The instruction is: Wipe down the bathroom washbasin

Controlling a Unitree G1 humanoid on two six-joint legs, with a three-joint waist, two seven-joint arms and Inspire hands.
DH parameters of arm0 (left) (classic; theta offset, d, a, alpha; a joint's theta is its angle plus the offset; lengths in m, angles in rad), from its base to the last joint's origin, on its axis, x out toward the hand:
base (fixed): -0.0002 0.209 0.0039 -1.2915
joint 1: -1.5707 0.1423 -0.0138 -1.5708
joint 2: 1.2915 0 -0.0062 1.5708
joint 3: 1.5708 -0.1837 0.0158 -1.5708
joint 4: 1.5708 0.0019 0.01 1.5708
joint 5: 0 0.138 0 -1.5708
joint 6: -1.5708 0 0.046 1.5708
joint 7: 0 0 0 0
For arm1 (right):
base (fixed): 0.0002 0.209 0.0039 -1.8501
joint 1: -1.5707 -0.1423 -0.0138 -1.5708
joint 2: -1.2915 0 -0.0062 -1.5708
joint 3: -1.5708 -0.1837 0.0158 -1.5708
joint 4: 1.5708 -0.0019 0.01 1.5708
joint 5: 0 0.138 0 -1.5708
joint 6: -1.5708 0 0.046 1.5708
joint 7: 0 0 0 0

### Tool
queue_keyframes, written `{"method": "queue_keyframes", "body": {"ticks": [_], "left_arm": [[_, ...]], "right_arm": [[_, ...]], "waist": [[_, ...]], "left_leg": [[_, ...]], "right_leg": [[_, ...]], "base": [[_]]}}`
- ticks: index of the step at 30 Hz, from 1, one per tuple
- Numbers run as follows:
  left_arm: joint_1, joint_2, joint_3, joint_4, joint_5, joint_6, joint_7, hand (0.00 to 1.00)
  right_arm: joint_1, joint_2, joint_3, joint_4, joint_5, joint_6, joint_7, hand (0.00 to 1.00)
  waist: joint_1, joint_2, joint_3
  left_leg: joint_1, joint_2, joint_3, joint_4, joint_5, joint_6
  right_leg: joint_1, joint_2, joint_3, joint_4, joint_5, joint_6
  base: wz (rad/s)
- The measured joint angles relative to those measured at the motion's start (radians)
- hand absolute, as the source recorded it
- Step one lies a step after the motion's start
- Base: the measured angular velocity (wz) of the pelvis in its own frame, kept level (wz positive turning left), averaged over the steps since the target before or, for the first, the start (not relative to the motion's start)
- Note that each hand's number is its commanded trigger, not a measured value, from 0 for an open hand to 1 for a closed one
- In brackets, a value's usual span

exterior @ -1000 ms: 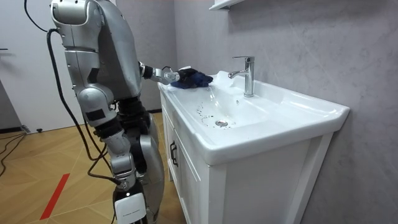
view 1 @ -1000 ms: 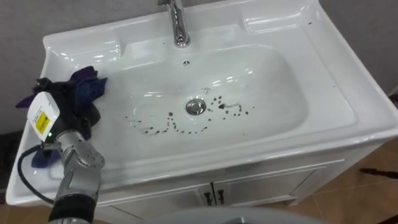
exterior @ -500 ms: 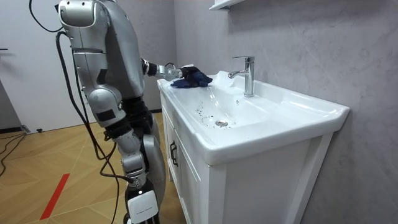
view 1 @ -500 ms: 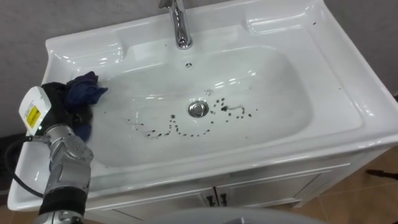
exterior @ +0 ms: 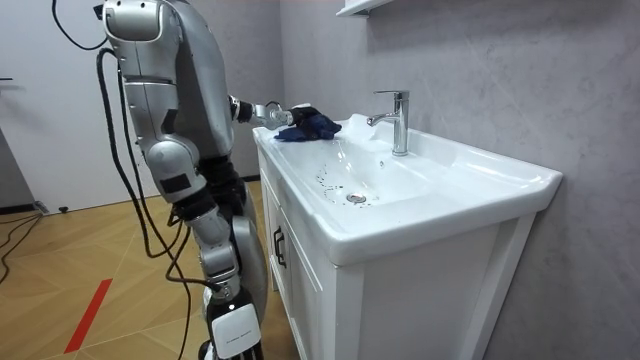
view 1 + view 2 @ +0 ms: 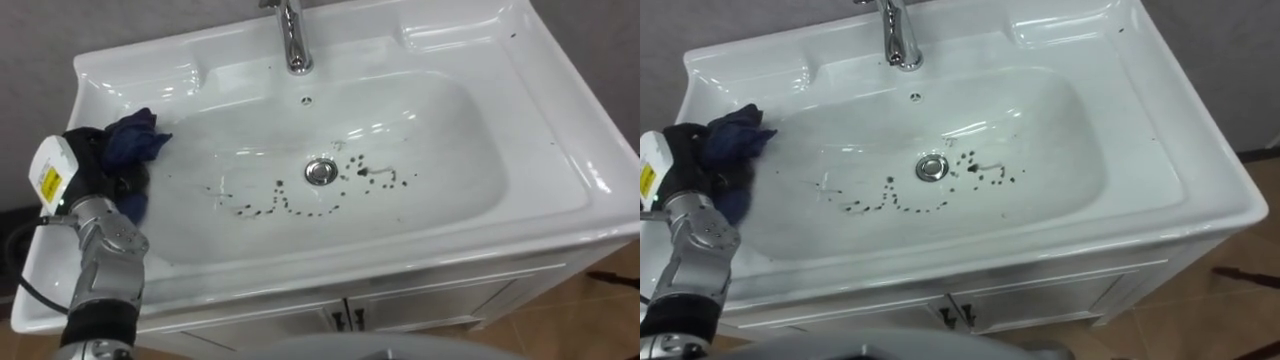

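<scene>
A white basin (image 6: pixel 450 150) holds a trail of dark specks (image 6: pixel 300 207) around its drain (image 6: pixel 320 171). A dark blue cloth (image 6: pixel 135 145) lies bunched on the basin's left rim, partly hanging over the inner slope. My left hand (image 6: pixel 95 165) sits on that rim with its dark fingers curled into the cloth. In the room view the same hand (image 5: pixel 272 113) reaches the cloth (image 5: pixel 310 125) at the basin's far corner. I stand at the cabinet's front, on the room view's left.
A chrome tap (image 6: pixel 295 40) rises at the back rim, close to the grey wall. White cabinet doors (image 6: pixel 345 315) lie below the front edge. Wooden floor (image 5: pixel 90 260) with a red strip spreads behind me.
In the room view my body has shifted a little nearer the cabinet, and the eye view moved with it. The left hand stays on the cloth at the left rim.
</scene>
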Motion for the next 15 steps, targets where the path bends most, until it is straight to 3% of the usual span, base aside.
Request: {"method": "queue_keyframes", "body": {"ticks": [5,6,9,12,15], "left_arm": [[0.017,-0.008,0.002,-0.063,-0.019,0.005,-0.002,1.00],[0.027,-0.012,0.000,-0.097,-0.020,0.009,-0.008,1.00],[0.074,-0.015,-0.015,-0.184,-0.019,0.011,-0.015,1.00],[0.089,-0.039,-0.049,-0.268,-0.019,0.021,-0.025,1.00],[0.093,-0.047,-0.106,-0.344,-0.018,0.021,-0.046,1.00]], "right_arm": [[0.000,0.003,0.000,0.000,0.006,-0.009,-0.005,0.00],[0.000,0.006,0.000,0.000,0.012,-0.014,-0.010,0.00],[0.003,0.007,0.012,-0.001,0.014,-0.030,-0.014,0.00],[-0.006,0.011,0.023,0.001,0.031,-0.037,-0.021,0.00],[-0.019,0.012,0.031,0.013,0.042,-0.063,-0.022,0.00]], "waist": [[0.000,-0.008,0.0028],[0.000,-0.014,0.0063],[-0.002,-0.025,0.0069],[0.000,-0.035,0.0085],[0.001,-0.049,0.0184]], "left_leg": [[-0.016,-0.001,-0.015,0.001,0.000,0.000],[-0.020,-0.001,-0.025,0.002,0.000,0.000],[-0.023,-0.001,-0.032,0.002,0.000,0.000],[-0.035,-0.002,-0.045,0.002,0.000,0.000],[-0.045,0.000,-0.053,0.002,0.000,0.000]], "right_leg": [[-0.004,-0.003,-0.019,-0.012,0.001,0.000],[-0.006,-0.003,-0.023,-0.011,0.002,0.000],[-0.001,-0.004,-0.032,-0.013,0.002,-0.001],[-0.003,-0.006,-0.048,-0.014,0.002,0.000],[-0.005,-0.005,-0.058,-0.015,0.002,0.000]], "base": [[0.08],[0.12],[0.10],[0.18],[0.08]]}}
